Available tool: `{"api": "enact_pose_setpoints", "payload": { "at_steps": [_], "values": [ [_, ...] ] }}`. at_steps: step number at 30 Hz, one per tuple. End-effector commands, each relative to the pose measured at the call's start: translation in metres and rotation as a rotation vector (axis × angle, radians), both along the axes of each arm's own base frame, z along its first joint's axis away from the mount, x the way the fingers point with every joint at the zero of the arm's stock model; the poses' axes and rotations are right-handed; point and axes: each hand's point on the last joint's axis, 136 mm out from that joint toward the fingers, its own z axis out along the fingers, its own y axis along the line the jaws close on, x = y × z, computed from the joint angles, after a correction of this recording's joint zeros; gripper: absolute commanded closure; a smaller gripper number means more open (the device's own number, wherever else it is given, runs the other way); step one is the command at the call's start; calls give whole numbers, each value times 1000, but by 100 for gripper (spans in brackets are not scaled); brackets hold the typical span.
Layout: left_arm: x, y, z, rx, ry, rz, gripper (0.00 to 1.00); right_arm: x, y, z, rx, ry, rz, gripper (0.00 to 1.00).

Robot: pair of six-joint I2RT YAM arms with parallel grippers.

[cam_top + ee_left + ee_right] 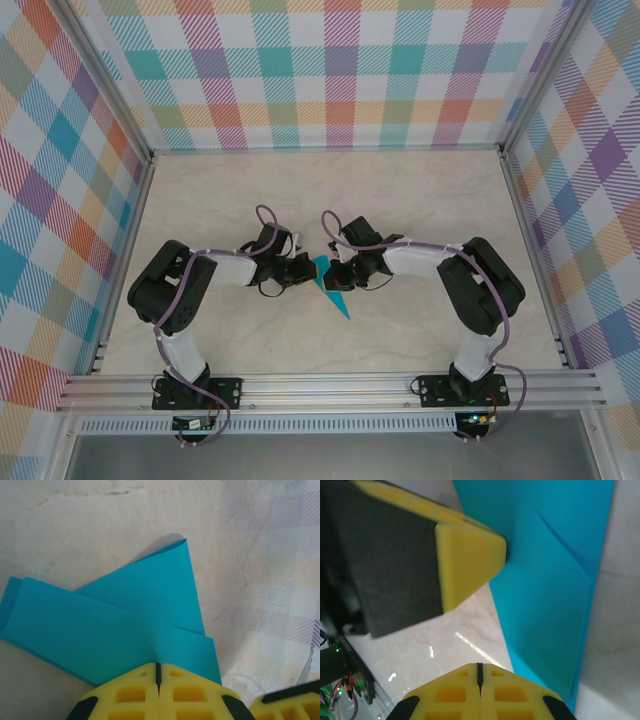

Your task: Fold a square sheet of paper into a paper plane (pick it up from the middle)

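Teal paper (125, 620), folded up, sits on the bench (75, 525). Left fingers (132, 692) are squeezed together at its edge (right fingers (452, 695) closed too, just beside).

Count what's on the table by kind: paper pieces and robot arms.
Paper, teal, folded: 1
Arms: 2 (left arm, right arm)
Total: 3
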Motion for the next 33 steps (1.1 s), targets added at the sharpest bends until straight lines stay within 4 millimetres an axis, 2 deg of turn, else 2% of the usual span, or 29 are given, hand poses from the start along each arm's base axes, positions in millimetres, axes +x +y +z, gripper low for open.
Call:
{"api": "enact_pose_setpoints", "payload": {
  "at_steps": [1,6,10,13,18,22,24,29,31,33],
  "values": [
    [-8,13,-23,109,45,-1,100,0,3,-11,-13,12,8,100],
    [-10,25,-35,190,82,27,100,-16,-9,-24,-46,55,19,100],
    [-13,35,-44,254,114,49,100,-41,-24,-30,-59,101,55,100],
    [-13,40,-48,291,128,63,100,-59,-35,-28,-57,120,79,100],
    [-10,39,-49,296,135,61,100,-82,-51,-24,-62,136,89,100],
    [-4,32,-40,274,124,50,100,-92,-62,-21,-80,136,85,100],
    [0,27,-31,255,112,42,100,-87,-65,-14,-93,101,63,100],
    [19,8,27,166,50,45,82,-48,-68,23,-121,-59,-87,98],
    [21,6,48,152,48,69,70,-30,-74,36,-140,-119,-177,85],
    [18,14,59,189,84,106,60,-15,-84,43,-175,-156,-278,65]
  ]
}}
